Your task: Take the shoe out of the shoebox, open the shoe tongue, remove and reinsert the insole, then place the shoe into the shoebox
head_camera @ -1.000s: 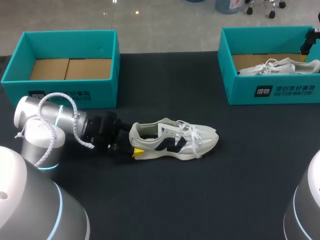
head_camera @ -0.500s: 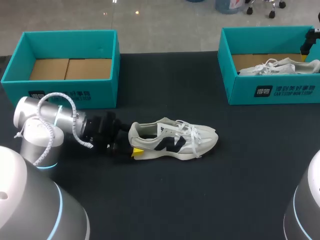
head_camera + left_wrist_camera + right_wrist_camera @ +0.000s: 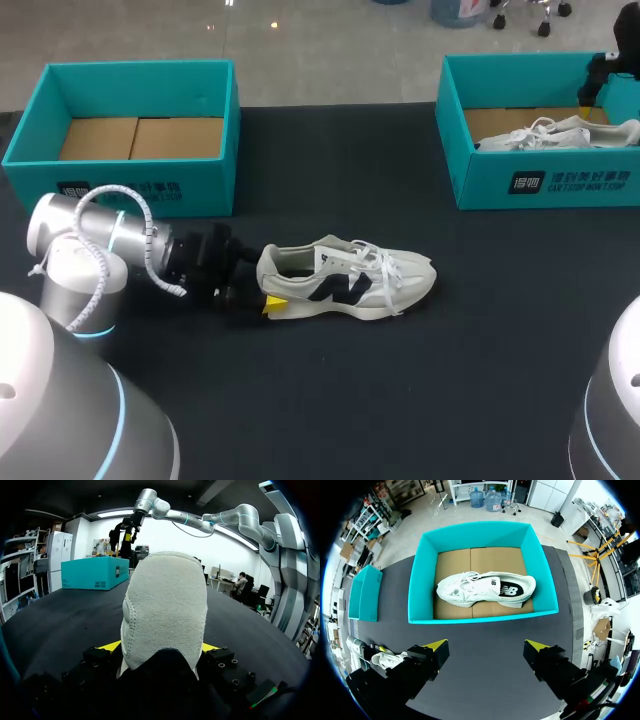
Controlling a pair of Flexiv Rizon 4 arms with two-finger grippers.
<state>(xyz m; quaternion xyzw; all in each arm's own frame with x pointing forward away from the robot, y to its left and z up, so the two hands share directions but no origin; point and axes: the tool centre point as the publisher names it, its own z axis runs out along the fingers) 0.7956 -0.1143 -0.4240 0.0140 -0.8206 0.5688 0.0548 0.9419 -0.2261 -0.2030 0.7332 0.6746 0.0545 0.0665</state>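
The left gripper (image 3: 161, 647) pinches the heel of the shoe (image 3: 345, 278), with one yellow tip pressed on each side. The right gripper (image 3: 486, 645) is spread wide and holds nothing. It hangs over the right shoebox (image 3: 424, 575), where a second shoe (image 3: 485, 589) lies. The shoe stands on its sole in the middle of the black table (image 3: 450, 400). It lies longways across the table, heel at the left arm and toe pointing to the right.
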